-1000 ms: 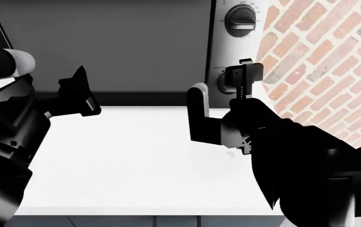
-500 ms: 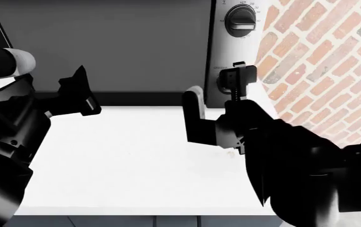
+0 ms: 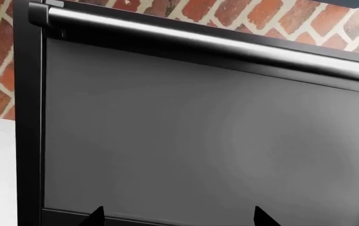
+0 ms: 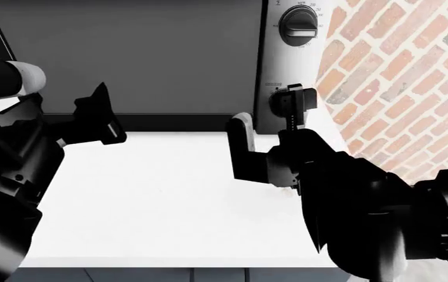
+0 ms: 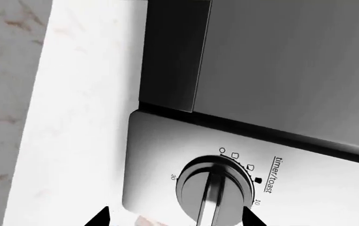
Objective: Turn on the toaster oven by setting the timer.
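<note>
Grippers at the large boxy toaster oven (image 4: pixel 130 59) with dark grey glass door, black frame and silver control strip.

From the left, we see our black left gripper (image 4: pixel 98 120) hanging just in front of the oven's lower door edge above the white countertop (image 4: pixel 161 200); its wrist view shows two separate fingertips (image 3: pixel 98 216) with a wide gap, so it stands spread and holds nothing. Further right, our black right gripper (image 4: pixel 294 103) is up against the strip's lower end, covering the small black round timer dial with a raised silver bar (image 5: pixel 214 188), labelled "timer/toast". Its two tips flank the dial, apart; we cannot tell whether they touch it. Above sits the black number-ringed dial (image 4: pixel 298 24), beside the red brick wall (image 4: pixel 396 76).
</note>
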Robot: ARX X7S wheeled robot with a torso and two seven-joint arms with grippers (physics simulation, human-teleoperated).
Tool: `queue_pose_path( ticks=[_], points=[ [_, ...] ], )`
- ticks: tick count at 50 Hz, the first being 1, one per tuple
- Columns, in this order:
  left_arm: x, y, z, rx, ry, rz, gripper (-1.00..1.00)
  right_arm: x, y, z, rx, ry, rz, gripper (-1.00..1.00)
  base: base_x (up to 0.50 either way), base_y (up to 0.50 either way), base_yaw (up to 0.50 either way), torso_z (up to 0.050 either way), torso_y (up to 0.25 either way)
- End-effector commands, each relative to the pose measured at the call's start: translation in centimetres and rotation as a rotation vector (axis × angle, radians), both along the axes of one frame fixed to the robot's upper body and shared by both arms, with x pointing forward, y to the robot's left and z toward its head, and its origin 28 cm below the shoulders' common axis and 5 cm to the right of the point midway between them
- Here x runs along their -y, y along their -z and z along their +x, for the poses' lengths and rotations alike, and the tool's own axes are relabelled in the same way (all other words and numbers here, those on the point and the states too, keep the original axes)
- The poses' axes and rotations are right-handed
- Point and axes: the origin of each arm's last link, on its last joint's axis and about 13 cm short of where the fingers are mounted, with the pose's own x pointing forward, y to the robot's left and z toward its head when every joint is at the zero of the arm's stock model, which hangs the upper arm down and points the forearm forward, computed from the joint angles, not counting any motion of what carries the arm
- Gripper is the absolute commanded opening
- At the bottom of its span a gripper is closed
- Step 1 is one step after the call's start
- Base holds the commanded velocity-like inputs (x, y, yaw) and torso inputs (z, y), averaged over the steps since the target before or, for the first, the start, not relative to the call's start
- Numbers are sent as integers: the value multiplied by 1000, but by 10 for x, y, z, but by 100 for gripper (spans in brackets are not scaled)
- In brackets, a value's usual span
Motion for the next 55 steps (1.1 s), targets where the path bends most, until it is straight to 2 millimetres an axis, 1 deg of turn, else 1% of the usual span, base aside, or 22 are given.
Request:
queue_pose_path(
  ticks=[1, 35, 36, 55],
  points=[
    [0, 0, 0, -2, 0, -1, 100, 1, 3, 3, -15, 25, -12, 100, 0, 0, 0, 0, 0],
    [-2, 1, -1, -7, -7, -9, 100, 3, 4, 12, 15, 120, -20, 100, 0, 0, 0, 0, 0],
    [-2, 1, -2, -8, -5, -9, 100, 3, 4, 13, 19, 130, -18, -100, 0, 0, 0, 0, 0],
    [0, 1, 3, -9, 21, -9, 100, 5, 7, 15, 27, 153, -19, -100, 1, 0, 0, 0, 0]
  ],
)
